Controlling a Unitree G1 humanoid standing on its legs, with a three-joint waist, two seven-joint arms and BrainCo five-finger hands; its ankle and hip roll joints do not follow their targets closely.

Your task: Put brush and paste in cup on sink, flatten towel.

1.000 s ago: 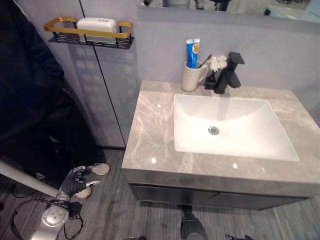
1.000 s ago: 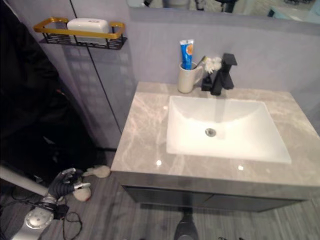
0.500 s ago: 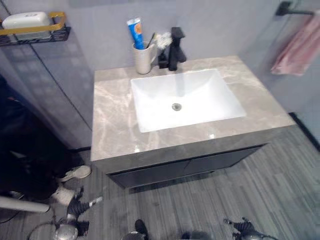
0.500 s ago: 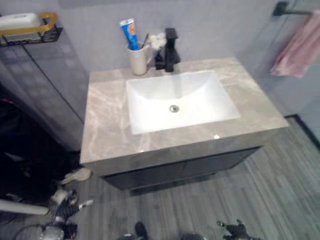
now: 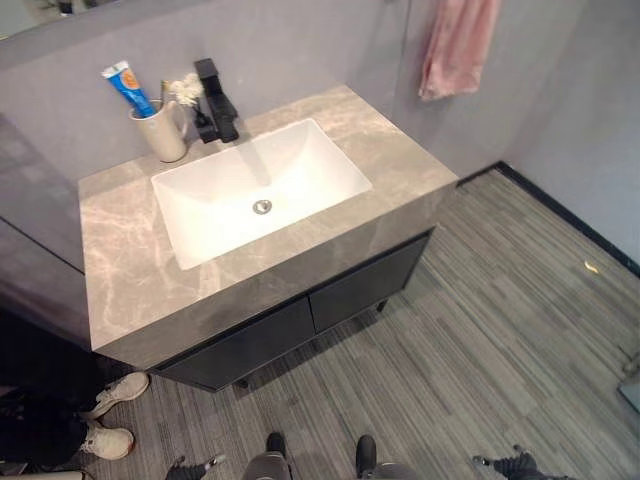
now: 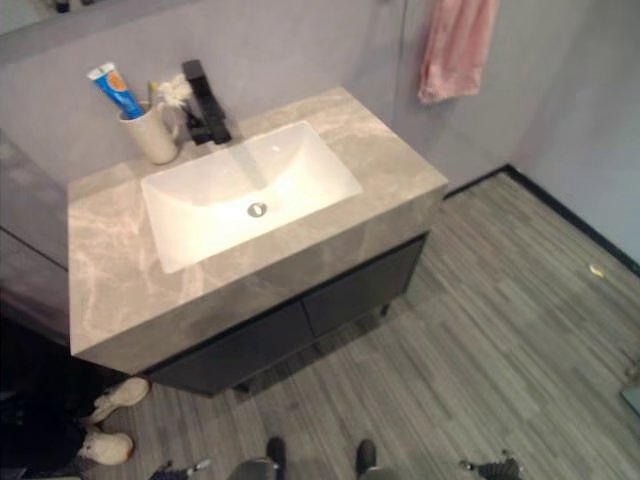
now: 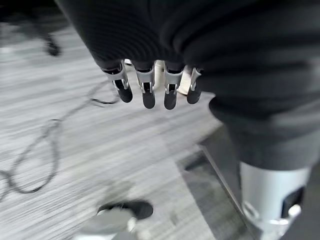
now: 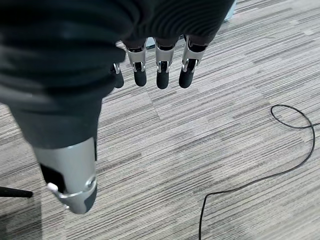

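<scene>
Hands both hang low over the grey striped floor (image 8: 210,150), holding nothing — left hand (image 7: 150,87) and right hand (image 8: 160,67) with fingers loosely straight. Up on the marble counter (image 5: 120,260), the cup (image 5: 166,132) stands beside the black faucet (image 5: 215,100) behind the white sink (image 5: 250,190), paste (image 5: 125,88) and brush (image 5: 183,90) upright in it. Pink towel (image 5: 455,45) hangs bunched on the wall, well apart. A person's shoes (image 5: 105,415) sit near the cabinet.

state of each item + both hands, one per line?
toothpaste: upright in cup
toothbrush: in cup, head up
cup: upright on counter beside faucet
towel: hanging on wall, bunched
left hand: open, holds nothing
right hand: open, holds nothing
</scene>
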